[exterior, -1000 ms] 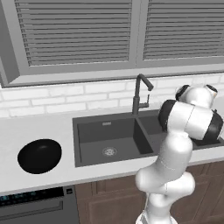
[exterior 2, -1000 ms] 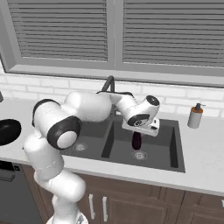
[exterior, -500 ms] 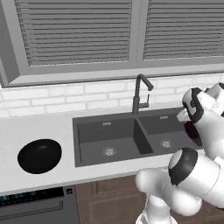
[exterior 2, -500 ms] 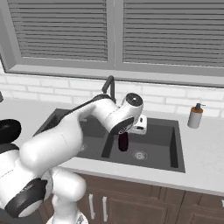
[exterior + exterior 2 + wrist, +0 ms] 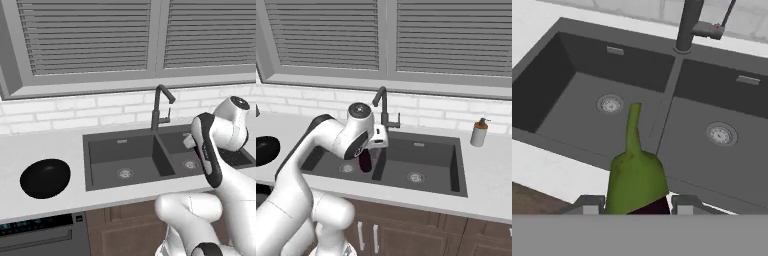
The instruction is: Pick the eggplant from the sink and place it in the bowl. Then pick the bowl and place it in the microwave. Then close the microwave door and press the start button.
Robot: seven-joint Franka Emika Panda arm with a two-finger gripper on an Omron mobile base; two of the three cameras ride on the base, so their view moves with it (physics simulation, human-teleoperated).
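Note:
My gripper is shut on the eggplant, a dark purple body that hangs below the hand, above the sink. In the hand view the eggplant's green stem cap stands between the fingertips, over the divider between the two basins. The black bowl sits on the counter left of the sink, well apart from the hand; its edge also shows at the left border of the right base view as the bowl. The microwave and its door are out of view.
A dark faucet rises behind the sink's middle, close to the hand. A soap dispenser stands on the counter at the right. A window with blinds runs above the tiled wall. An appliance panel sits under the bowl's counter.
The arm has swung across the sink with the eggplant held, from over the right basin toward the divider and left basin. The grip has stayed the same.

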